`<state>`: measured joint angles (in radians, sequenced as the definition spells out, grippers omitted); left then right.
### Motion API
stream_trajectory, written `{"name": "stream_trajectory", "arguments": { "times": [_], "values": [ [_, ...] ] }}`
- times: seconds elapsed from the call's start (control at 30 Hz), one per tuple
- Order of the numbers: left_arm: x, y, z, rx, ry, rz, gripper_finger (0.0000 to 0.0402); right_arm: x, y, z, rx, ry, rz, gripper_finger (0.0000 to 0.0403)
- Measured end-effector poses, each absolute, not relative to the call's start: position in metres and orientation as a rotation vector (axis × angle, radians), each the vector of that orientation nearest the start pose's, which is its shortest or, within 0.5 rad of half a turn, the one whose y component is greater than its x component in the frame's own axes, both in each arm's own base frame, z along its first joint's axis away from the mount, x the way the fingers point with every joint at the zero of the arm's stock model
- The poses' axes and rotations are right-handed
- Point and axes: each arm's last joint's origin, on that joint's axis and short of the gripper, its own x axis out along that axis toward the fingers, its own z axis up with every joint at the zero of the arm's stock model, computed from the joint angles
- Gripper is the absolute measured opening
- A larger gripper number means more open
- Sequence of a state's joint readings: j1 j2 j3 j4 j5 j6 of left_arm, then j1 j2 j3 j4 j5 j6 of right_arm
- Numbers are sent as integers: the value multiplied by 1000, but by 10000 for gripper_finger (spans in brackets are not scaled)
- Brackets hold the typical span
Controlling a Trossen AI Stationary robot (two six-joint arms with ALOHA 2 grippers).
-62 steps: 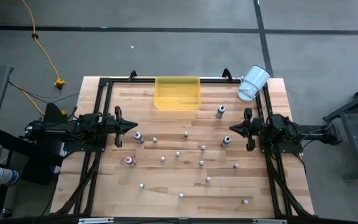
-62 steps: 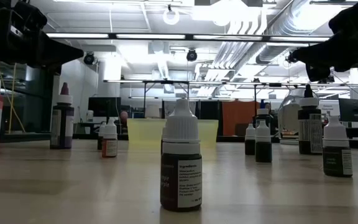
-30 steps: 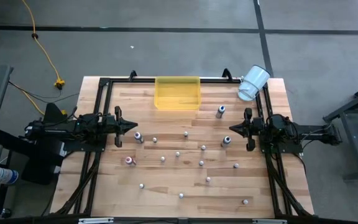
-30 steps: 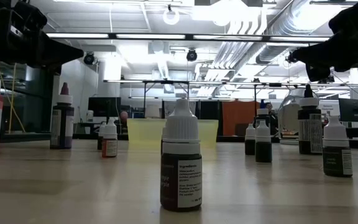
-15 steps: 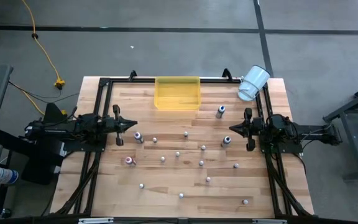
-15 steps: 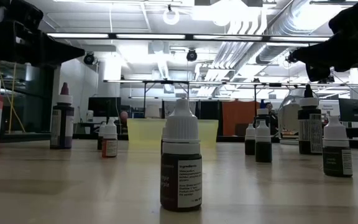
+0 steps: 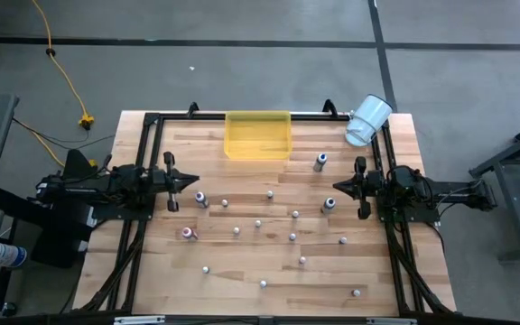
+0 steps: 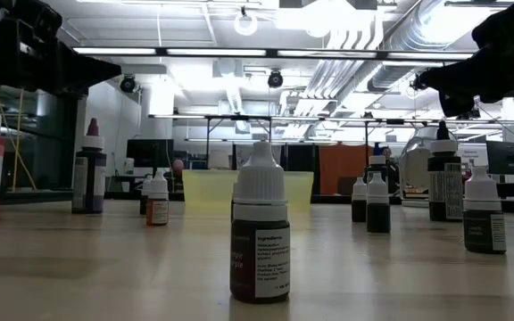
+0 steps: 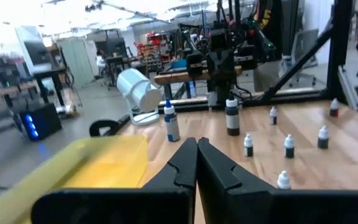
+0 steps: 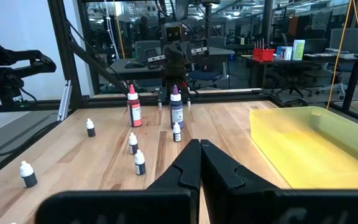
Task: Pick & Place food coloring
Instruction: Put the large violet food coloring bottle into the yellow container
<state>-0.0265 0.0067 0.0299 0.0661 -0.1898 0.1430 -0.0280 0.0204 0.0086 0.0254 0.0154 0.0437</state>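
Food coloring (image 7: pixel 258 223) bottles scattered upright over the surface (image 7: pixel 242 280), none yet in yellow tray (image 7: pixel 258 135) at twelve o'clock. Left tool (image 7: pixel 190 182) at nine, right tool (image 7: pixel 338 186) at three, both fully closed, empty. Best opened wide before descending squarely over one isolated bottle.

Bright overhead lights, blurred left-wrist foreground

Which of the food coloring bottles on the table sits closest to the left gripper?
The dark purple-bodied bottle with a pale cap, standing just off the shut tips of the left gripper. The other bottles, including the pink-red one, lie farther out on the wooden table.
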Motion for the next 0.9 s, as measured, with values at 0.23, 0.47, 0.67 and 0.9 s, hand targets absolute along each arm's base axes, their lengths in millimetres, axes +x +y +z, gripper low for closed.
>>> {"name": "stream_trajectory", "arguments": {
  "times": [0.23, 0.47, 0.67, 0.9],
  "values": [
    [95, 3, 181, -38, -104, 156, 1, 98, -3, 167, 44, -15, -43, 0],
    [95, 2, 182, -45, -110, 137, 1, 98, -3, 167, 44, -15, -43, 0],
    [95, 2, 181, -50, -107, 125, 1, 98, -3, 167, 44, -15, -43, 0],
    [96, 1, 180, -227, -100, 82, 1, 98, -3, 167, 44, -15, -43, 0]
  ]
}}
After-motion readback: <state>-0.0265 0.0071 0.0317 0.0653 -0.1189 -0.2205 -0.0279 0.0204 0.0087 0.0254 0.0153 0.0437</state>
